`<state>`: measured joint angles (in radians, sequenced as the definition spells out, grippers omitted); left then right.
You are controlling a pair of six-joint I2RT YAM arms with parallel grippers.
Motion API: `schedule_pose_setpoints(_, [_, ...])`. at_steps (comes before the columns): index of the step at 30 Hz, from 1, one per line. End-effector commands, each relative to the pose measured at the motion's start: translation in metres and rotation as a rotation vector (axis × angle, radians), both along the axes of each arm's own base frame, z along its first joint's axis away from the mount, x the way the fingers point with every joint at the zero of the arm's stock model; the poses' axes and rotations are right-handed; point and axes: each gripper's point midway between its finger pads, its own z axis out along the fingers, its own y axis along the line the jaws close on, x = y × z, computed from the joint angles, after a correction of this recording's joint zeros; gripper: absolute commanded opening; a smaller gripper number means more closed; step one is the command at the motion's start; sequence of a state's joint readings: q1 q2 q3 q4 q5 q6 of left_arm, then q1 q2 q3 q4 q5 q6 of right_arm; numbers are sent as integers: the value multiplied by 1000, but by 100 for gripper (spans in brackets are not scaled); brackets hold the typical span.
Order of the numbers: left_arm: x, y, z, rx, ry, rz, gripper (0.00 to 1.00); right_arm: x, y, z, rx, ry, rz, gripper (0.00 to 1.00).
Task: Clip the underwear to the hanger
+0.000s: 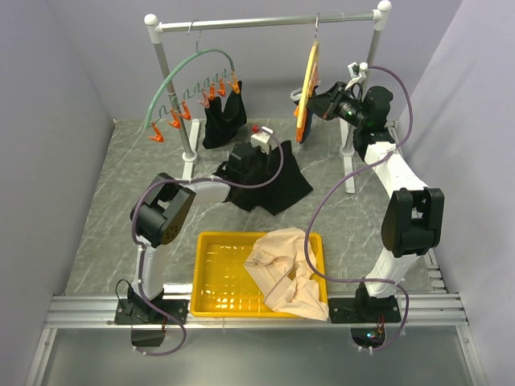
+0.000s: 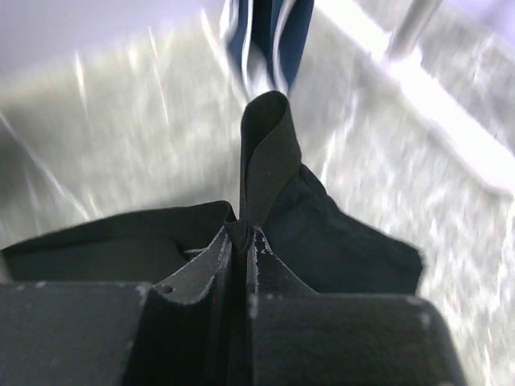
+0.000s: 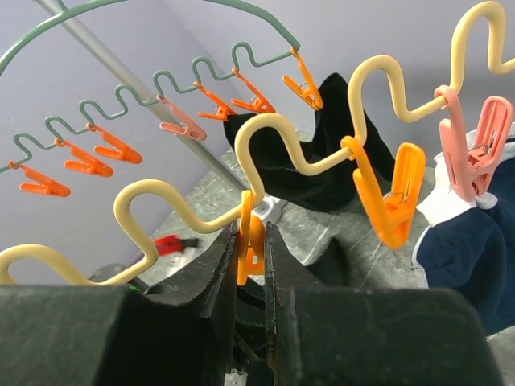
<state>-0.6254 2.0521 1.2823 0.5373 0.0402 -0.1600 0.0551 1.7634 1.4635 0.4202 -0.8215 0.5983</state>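
The underwear (image 1: pixel 269 183) lies spread on the counter (image 1: pixel 121 201) between the two rack posts. One fold is drawn up off the pile, because my left tool (image 2: pixel 244 237) has its jaws pressed together on it. In the left wrist view the black cloth stands as a narrow loop above the fingertips, and the rest of it trails down either side. I reckon that raised edge is what gets offered to a clip, so it pays to grip near the hem and not a bunched middle. The hanger (image 1: pixel 308 76) hangs edge-on from the right end of the rail (image 1: pixel 265 22), well apart from the cloth. My right tool (image 3: pixel 249 237) is up there, clamped around one orange clip (image 3: pixel 252 261) on the wavy wire, probably to steady the hanger and squeeze the clip open for the cloth. I can't tell from here whether its mouth is actually parted. A navy garment (image 3: pixel 463 241) already hangs from a pink clip (image 3: pixel 475 153) further along, so I take the clip in hand to be a free one. The green hanger (image 1: pixel 164 87) at the rail's left end carries another dark garment (image 1: pixel 224 117). A beige one (image 1: pixel 286 269) spills over the yellow tray (image 1: pixel 211 273) near the bases. As I see it, the job is in its carry stage: the fold has to rise and cross rightward to the held clip.
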Motion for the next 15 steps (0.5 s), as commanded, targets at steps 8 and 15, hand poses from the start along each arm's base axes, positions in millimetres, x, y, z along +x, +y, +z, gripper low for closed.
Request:
schedule_pose_setpoints(8, [17,-3,145,-69,-683,82,0,-4,-10,32,56,-22,-75,0])
schedule_pose_setpoints(15, [9,-6,165,-11,-832,165,0,3,-12,35,123,45,-161,0])
